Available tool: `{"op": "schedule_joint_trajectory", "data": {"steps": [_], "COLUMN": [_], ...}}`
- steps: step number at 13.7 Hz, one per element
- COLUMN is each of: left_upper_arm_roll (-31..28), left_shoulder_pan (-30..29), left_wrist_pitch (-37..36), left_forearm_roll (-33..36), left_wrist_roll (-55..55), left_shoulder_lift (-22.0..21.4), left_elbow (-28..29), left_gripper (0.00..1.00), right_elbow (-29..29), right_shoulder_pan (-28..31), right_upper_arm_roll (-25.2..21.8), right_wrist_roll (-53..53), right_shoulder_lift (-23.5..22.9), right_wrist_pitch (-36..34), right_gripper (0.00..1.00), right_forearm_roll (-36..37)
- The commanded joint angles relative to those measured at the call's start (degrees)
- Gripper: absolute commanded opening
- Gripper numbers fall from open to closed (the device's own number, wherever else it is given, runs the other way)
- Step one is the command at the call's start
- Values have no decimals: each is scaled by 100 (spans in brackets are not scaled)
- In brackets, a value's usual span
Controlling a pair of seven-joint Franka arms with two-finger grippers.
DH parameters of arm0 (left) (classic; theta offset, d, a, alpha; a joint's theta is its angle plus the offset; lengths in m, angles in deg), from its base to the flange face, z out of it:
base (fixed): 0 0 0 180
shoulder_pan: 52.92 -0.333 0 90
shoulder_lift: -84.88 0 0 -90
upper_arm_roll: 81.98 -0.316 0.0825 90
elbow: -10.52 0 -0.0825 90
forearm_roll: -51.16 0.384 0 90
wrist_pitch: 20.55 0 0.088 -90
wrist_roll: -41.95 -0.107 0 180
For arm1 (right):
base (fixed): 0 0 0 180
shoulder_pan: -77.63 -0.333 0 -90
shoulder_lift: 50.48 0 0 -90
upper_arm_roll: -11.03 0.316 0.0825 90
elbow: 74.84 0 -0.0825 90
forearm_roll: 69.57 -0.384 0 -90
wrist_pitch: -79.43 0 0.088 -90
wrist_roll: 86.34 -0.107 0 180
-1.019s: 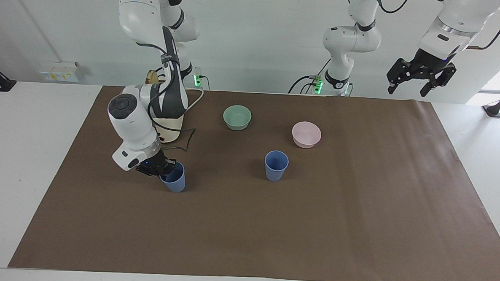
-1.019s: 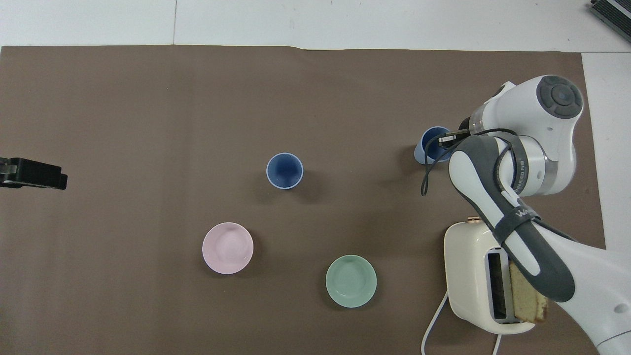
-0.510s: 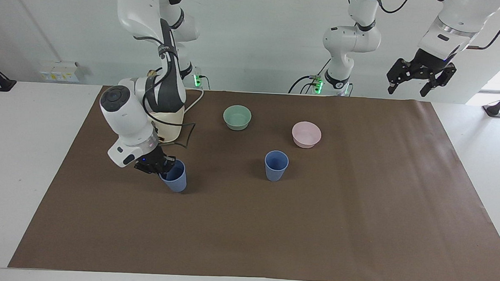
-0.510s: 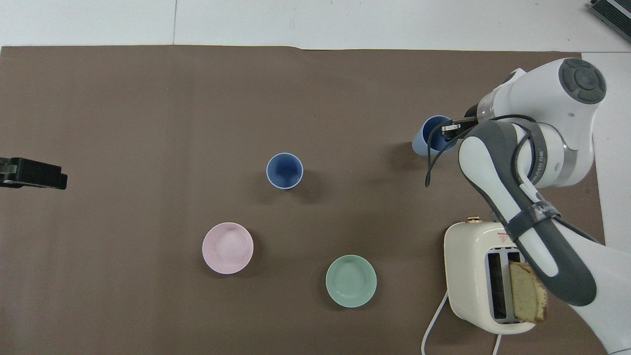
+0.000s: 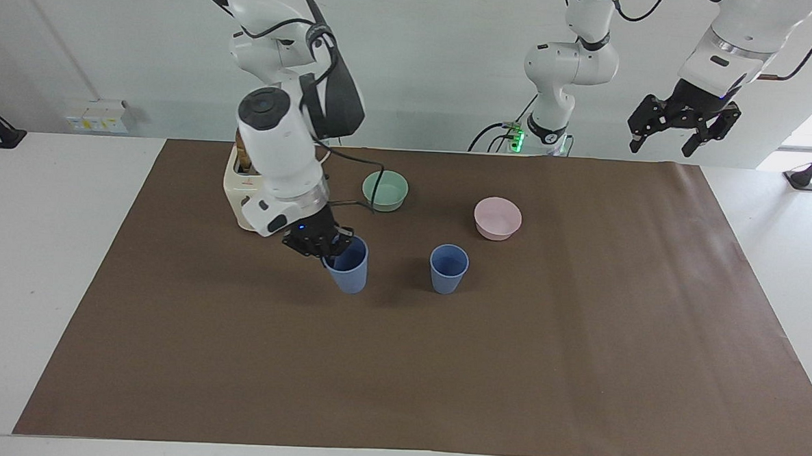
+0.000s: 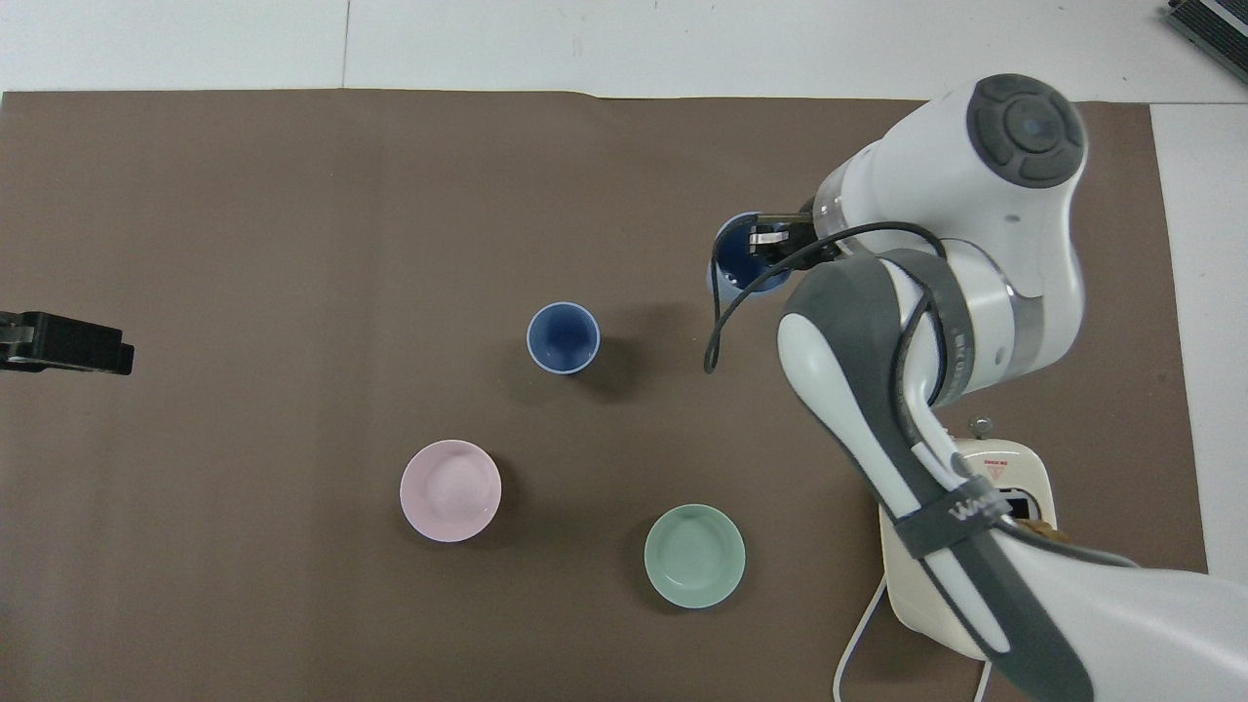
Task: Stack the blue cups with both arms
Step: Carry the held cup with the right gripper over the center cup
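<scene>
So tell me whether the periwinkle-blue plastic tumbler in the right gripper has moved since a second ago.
Yes. The held blue tumbler, gripped by the right gripper, has travelled toward the standing blue tumbler.

Toaster [image 6: 975, 585] largely covered by the right arm in the overhead view, its slots hidden, left gripper [image 6: 58, 343] cut off at that view's edge, rim of the held blue cup [image 5: 347, 266] partly masked by the right gripper [image 5: 323, 243]

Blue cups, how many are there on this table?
2. One blue cup stands on the brown mat, farther from the robots than the pink bowl. The other blue cup hangs in the right claw, raised beside it.
</scene>
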Motion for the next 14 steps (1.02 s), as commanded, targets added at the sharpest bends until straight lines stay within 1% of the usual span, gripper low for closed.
{"op": "schedule_joint_trajectory", "data": {"steps": [1, 3, 6, 9, 11, 14], "left_upper_arm_roll": [18, 18, 18, 18, 18, 18], "left_shoulder_pan": [-36, -36, -53, -45, -45, -45], "left_wrist_pitch": [-85, -85, -102, -102, -102, -102], "left_forearm_roll": [38, 38, 38, 38, 38, 38], "left_wrist_roll": [7, -10, -10, -10, -10, -10], "left_shoulder_lift": [-65, -65, -65, -65, -65, -65], "left_elbow": [27, 27, 27, 27, 27, 27], "left_gripper": [100, 100, 100, 100, 100, 100], "right_elbow": [139, 226, 437, 473, 683, 710], "right_shoulder_pan": [-284, -565, -829, -1120, -1120, -1120], "right_upper_arm_roll": [-6, -15, 2, 2, 221, 318], "right_wrist_roll": [-453, -682, -894, -1025, -1070, -1140], "right_shoulder_lift": [-37, -37, -37, -37, -72, -90], "right_wrist_pitch": [-139, -183, -385, -272, -245, 97], "right_gripper": [0, 0, 0, 0, 0, 0], "right_forearm_roll": [105, 105, 61, 8, -27, -54]}}
